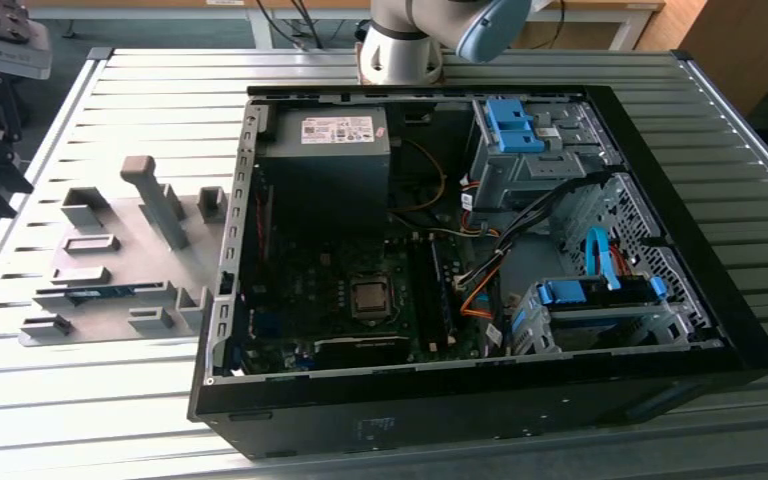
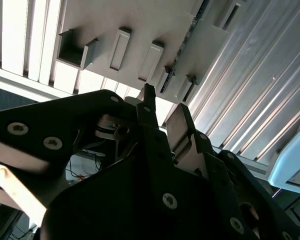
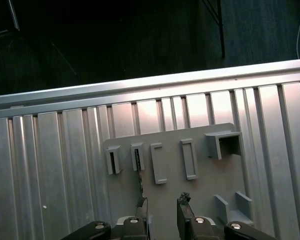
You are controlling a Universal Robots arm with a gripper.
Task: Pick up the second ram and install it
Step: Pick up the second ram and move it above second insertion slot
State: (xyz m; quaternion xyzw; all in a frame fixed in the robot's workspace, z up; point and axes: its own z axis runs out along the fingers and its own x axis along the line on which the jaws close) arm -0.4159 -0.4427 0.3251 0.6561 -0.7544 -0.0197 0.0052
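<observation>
Second ram is in the grey holder plate on the slatted metal table, toward the exterior view's left; you see it there as a thin blue-green strip lying along the plate's near side, flanked by small grey blocks. In the first wrist view the second ram stands on its edge and reads as a narrow dark line; it runs from one of the upright slot blocks across the holder plate toward the gripper. In the second wrist view the ram is a dark strip with a greenish edge, seated in a channel of the plate.

Your gripper has its jaws apart and nothing between them; both fingers show with bare plate in the gap. The ram's line meets one finger rather than the gap, so you are just beside it and not centred over it. Whether a fingertip touches the stick you cannot tell from either wrist view; the fingers in the second wrist view point at the end of the plate where the ram's channel ends.

Toward the exterior view's right the open computer case lies on the same table, right beside the holder plate; the arm's base stands behind the case.
</observation>
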